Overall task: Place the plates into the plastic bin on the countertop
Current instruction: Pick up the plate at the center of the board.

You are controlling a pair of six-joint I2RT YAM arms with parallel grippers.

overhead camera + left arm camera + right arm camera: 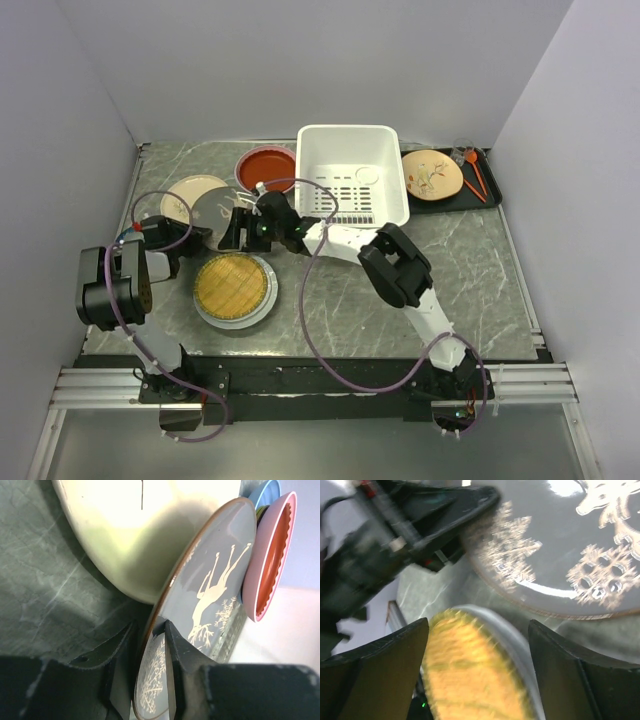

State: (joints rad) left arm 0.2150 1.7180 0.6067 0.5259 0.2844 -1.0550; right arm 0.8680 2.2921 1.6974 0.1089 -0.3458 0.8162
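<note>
You have five plates [234, 287] and one bin [352, 172]: left claw [150, 637] pinches the dark plate [210, 580] by its rim, right claw [477, 647] spread just beside.

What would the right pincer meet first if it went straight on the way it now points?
Probably the dark gold-tree plate, which the left pincer grips at its rim. The yellow lattice plate lies lower, under the right pincer; depth is unclear.

Black tray [486, 201] sits well apart from the right gripper [238, 228], off to its right. Orange utensils [471, 157] lie on the tray.
</note>
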